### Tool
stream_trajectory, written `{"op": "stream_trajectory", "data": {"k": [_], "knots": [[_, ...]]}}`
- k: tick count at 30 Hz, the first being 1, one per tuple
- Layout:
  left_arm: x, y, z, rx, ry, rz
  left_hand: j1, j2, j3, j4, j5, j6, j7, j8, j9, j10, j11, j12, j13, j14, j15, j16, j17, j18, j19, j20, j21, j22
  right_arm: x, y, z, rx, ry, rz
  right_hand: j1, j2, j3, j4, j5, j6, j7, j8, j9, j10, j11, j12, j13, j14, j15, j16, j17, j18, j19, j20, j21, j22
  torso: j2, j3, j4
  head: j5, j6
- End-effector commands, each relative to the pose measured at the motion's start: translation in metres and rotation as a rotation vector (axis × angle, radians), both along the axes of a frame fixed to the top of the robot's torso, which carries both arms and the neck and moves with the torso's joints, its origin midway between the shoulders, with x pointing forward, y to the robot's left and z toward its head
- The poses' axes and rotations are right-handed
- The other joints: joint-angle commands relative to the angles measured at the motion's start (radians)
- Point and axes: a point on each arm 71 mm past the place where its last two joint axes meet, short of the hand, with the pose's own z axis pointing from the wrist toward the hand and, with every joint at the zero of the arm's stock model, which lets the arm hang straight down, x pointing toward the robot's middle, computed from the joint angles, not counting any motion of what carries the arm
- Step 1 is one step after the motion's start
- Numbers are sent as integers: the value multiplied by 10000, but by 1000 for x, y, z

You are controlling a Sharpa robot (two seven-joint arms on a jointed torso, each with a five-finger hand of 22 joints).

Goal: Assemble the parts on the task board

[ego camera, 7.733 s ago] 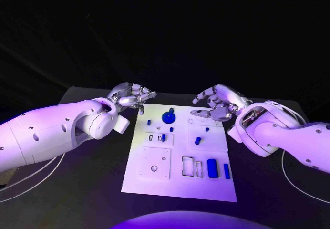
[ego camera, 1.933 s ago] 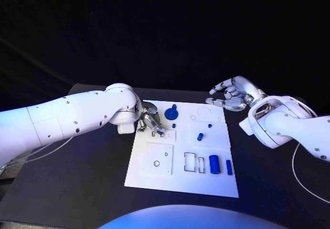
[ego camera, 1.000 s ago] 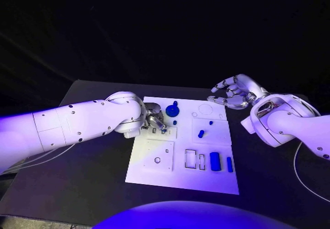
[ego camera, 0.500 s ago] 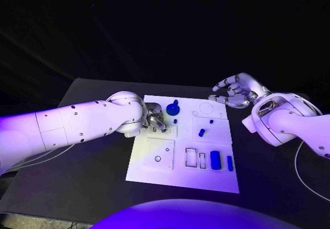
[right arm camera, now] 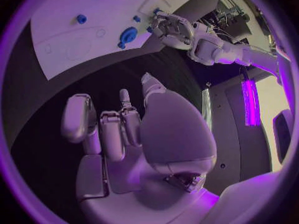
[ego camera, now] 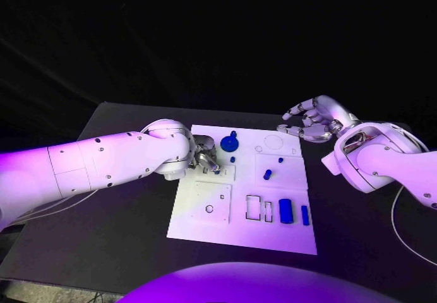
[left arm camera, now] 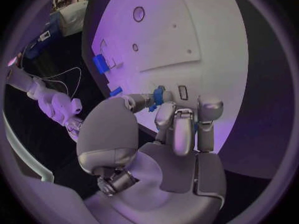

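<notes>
Fingers of the left hand (left arm camera: 177, 129) pinch a small blue part (left arm camera: 159, 95) over the task board (ego camera: 273, 237); its axis is unclear.

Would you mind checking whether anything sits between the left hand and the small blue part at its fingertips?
Nothing visible does: the left hand already has its fingertips on the small blue part, over the white task board.

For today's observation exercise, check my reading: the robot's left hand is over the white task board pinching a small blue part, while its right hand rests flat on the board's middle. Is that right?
One detail is wrong. The right hand does not rest on the board's middle; the head view shows it raised off the task board, beyond its far right corner, holding nothing. The left hand is indeed over the board, pinching a small blue part, as the left wrist view shows.
</notes>
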Motion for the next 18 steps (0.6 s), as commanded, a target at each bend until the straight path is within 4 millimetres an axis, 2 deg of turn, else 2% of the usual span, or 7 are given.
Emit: {"op": "stream_trajectory", "data": {"k": [1, 18], "knots": [[-2, 0, -3, 268, 170, -191, 18, 107, 1885, -1824, 35, 242, -187, 55, 18, -2, -28, -42, -8, 821, -79, 64, 1698, -51, 86, -9, 62, 4, 0, 1, 0, -50, -9, 43, -82, 8, -63, 20, 39, -63, -22, 47, 11, -79, -22, -67, 842, 605, -74, -52, 675, 131, -72, 3, -45, 36, -4, 2, -4, 7, -15], [-1, 1, -4, 327, 243, -195, -19, 101, 1901, -1845, 53, 246, -191, 60, 22, 0, -32, -49, -21, 822, -84, 65, 1699, -54, 96, -15, 69, 20, 0, 1, -1, -60, 20, 36, -105, 10, -72, 22, 38, -66, -24, 61, 13, -80, -23, -70, 838, 604, -75, -56, 667, 131, -69, 2, -47, 37, -2, 4, -3, -6, -44]]}}
